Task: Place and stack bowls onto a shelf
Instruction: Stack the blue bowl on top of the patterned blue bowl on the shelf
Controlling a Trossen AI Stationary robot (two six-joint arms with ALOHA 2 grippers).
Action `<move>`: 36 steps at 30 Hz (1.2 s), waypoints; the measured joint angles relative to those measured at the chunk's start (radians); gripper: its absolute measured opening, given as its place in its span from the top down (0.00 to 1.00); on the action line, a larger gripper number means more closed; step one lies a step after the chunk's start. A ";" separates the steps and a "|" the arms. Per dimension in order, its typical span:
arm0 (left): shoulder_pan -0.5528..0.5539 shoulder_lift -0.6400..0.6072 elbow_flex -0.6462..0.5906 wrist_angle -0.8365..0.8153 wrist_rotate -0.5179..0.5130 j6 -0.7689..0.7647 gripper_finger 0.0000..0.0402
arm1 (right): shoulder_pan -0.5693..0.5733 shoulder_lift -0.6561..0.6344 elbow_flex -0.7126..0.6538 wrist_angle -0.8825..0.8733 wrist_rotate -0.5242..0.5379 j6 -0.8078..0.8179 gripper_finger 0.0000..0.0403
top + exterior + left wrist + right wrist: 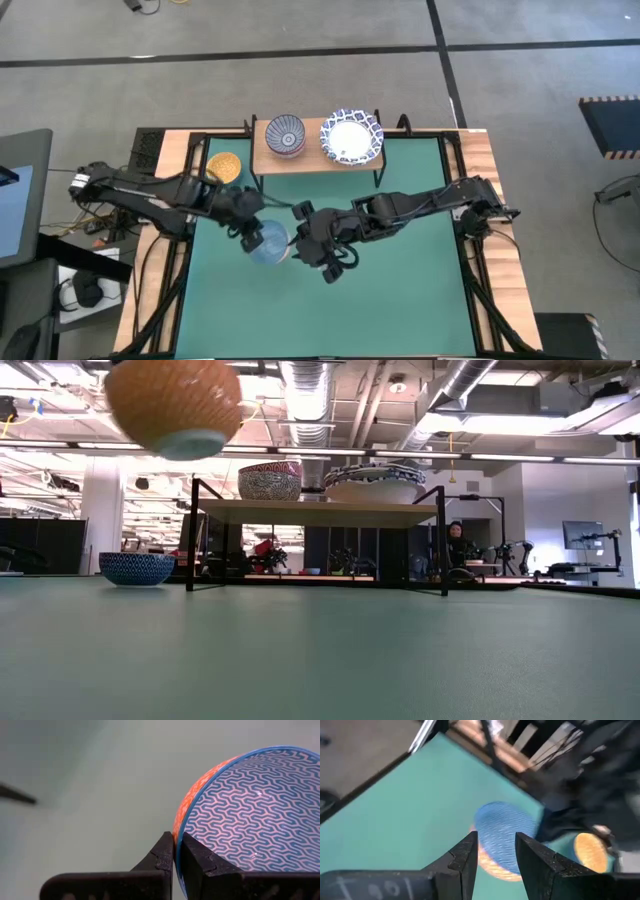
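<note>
Clamped on the rim of an orange bowl with blue wave-patterned inside, the left gripper holds it above the green surface. Right gripper gapes beside it. Beyond, a light-wood shelf carries a small bowl and a stack of wide ones.

The low light-wood shelf on thin black legs stands at the far edge of the green-topped table, near its middle. On the shelf, the small grey-patterned bowl sits to the left and the stack of wide white bowls with blue lattice rims to the right, just beside each other. The yellow-orange bowl sits on the table left of the shelf. In front of the shelf, the orange bowl with the light blue patterned inside hangs above the tabletop, its rim pinched in the left gripper. The right gripper lies just right of that bowl.
</note>
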State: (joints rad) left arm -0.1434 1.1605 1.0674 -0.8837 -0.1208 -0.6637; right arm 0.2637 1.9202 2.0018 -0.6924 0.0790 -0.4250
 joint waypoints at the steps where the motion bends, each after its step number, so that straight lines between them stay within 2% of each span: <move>1: 0.021 0.017 0.025 0.000 0.015 0.036 1.00 | -0.004 0.000 0.000 -0.024 -0.005 -0.013 0.61; 6: 0.088 0.124 0.171 -0.031 0.086 0.198 1.00 | -0.017 0.000 0.000 -0.141 -0.006 -0.068 0.61; 11: 0.109 0.248 0.306 -0.107 0.130 0.329 1.00 | -0.032 0.000 0.000 -0.168 -0.005 -0.115 0.58; 18: 0.108 0.393 0.454 -0.175 0.285 0.495 1.00 | -0.037 0.000 0.000 -0.234 -0.006 -0.178 0.52; 24: 0.110 0.431 0.511 -0.251 0.308 0.702 1.00 | -0.015 0.000 0.000 -0.278 -0.034 -0.171 0.54; 30: 0.109 0.431 0.511 -0.249 0.351 0.955 1.00 | 0.009 0.000 0.000 -0.187 -0.040 -0.169 0.58; 32: 0.112 0.431 0.511 -0.222 0.339 0.914 1.00 | 0.015 0.000 0.000 -0.169 -0.035 -0.136 0.59; 36: 0.148 0.431 0.486 -0.164 0.241 0.670 1.00 | 0.016 0.000 0.000 -0.199 -0.020 0.033 0.59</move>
State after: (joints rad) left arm 0.0045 1.5913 1.5533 -1.0479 0.1203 0.0062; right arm 0.2797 1.9205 2.0018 -0.8911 0.0586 -0.3918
